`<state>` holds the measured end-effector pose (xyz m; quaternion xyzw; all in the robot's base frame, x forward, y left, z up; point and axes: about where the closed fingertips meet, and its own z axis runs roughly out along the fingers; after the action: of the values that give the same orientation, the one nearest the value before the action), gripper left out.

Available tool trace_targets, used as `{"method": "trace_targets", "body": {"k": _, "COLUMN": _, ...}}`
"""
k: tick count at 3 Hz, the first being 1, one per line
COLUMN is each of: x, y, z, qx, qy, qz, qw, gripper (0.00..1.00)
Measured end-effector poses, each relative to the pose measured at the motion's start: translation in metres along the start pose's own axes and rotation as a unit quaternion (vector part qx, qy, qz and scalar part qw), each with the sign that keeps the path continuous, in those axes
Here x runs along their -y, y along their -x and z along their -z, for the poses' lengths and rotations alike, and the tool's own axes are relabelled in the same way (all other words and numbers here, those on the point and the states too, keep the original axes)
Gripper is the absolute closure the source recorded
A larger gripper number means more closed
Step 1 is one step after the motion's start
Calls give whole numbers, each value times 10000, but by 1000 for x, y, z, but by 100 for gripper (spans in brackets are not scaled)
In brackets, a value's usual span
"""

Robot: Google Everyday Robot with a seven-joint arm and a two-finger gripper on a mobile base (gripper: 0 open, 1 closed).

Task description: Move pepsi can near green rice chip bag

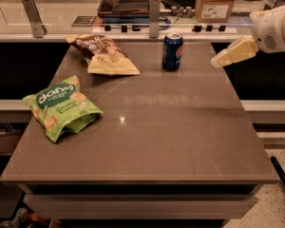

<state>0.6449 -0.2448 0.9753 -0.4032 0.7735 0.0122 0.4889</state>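
Note:
The pepsi can stands upright near the table's back edge, right of centre. It is dark blue with a silver top and a red-white logo. The green rice chip bag lies flat at the table's left side, well apart from the can. My gripper hangs over the table's right back corner, to the right of the can and clear of it, its cream fingers pointing left toward the can. It holds nothing that I can see.
A brown-and-cream snack bag lies at the back left, between the can and the green bag. The grey table has a raised counter behind it with metal posts and a cardboard box.

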Motion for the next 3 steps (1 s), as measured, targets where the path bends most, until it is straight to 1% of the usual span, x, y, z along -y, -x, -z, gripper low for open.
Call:
{"method": "trace_targets", "body": {"k": 1, "x": 0, "y": 0, "z": 0, "qx": 0, "qy": 0, "qz": 3, "qw": 10000, "gripper": 0}}
{"method": "trace_targets", "body": {"k": 2, "x": -2, "y": 4, "z": -21, "qx": 155, "qy": 63, "qz": -87, "qw": 9998, "gripper": 0}}
{"method": "trace_targets", "body": {"k": 3, "x": -8, "y": 11, "z": -52, "qx": 438, "qy": 218, "qz": -226, "qw": 9985, "gripper": 0}}
